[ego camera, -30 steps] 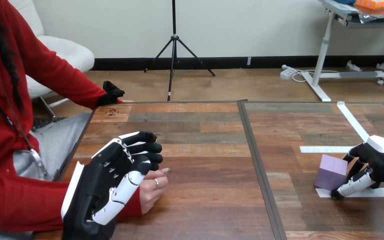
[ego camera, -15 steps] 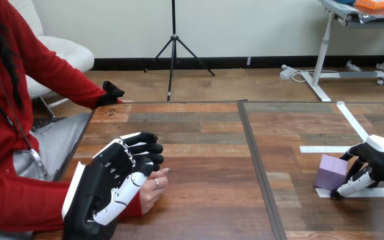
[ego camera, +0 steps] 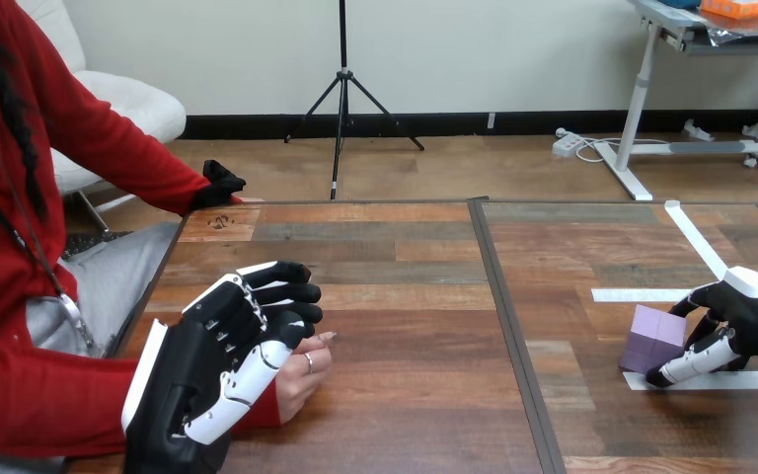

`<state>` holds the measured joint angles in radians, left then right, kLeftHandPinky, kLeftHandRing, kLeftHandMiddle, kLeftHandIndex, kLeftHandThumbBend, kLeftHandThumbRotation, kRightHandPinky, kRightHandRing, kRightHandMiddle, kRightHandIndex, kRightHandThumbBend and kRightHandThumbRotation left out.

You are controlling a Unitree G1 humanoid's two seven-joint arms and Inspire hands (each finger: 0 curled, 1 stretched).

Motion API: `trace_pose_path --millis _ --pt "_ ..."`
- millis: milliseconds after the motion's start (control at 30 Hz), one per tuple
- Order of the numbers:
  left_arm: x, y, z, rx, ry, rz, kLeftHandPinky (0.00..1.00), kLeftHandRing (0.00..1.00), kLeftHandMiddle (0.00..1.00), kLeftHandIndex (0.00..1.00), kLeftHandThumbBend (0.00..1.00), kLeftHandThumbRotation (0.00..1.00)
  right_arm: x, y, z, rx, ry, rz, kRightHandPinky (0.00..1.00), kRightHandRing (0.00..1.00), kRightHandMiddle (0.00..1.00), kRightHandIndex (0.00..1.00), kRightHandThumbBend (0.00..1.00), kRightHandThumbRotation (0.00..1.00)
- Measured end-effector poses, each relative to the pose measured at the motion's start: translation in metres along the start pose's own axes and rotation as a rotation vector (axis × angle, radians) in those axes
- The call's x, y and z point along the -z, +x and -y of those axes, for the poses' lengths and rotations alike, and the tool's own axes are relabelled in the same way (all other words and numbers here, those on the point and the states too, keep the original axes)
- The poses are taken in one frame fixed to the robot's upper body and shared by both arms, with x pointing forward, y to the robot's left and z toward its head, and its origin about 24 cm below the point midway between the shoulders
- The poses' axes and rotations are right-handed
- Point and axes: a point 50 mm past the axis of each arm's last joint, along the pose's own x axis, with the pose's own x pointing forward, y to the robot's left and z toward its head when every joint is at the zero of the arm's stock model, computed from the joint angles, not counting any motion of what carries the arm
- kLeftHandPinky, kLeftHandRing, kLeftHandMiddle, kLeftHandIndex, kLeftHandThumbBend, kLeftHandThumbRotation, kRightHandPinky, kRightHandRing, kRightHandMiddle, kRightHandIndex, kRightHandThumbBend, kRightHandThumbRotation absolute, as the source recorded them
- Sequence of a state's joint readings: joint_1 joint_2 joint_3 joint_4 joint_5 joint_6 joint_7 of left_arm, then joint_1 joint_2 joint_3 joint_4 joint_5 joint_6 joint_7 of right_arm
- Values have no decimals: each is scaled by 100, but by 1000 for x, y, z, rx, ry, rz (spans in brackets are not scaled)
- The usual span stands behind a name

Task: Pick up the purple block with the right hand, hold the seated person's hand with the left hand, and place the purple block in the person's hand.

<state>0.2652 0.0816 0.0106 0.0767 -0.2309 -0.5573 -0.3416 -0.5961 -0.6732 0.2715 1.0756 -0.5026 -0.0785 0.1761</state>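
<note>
Leaves purple block [ego camera: 654, 336] on worktop [ego camera: 415, 296] at right, by white tape [ego camera: 642, 294], not lifted. Since 0.5 s ago, slides thumb of right robot hand [ego camera: 740, 316] further along block's near lower edge. Keeps fingers at its far side, so curled round block; hand opening wider, no lift yet. Keeps left robot hand [ego camera: 207, 375] as before, fingers & thumb half-curled over person's hand [ego camera: 301, 380] at left, well apart from block.

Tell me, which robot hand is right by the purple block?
The right hand, at the view's right, just beside the block. The left hand is far off at the left, over the person's hand.
</note>
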Motion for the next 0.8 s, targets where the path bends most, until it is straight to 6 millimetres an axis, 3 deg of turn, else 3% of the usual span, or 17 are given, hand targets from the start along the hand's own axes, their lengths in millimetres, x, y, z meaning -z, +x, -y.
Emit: trace_pose_path --millis 433,800 --pt "-1 1 0 0 -6 -1 59 62 63 65 59 42 -1 0 1 -2 2 1 62 73 78 79 86 29" --pt "-2 1 0 1 -18 -1 59 62 63 65 59 39 -3 0 1 19 19 9 59 70 75 77 86 27"
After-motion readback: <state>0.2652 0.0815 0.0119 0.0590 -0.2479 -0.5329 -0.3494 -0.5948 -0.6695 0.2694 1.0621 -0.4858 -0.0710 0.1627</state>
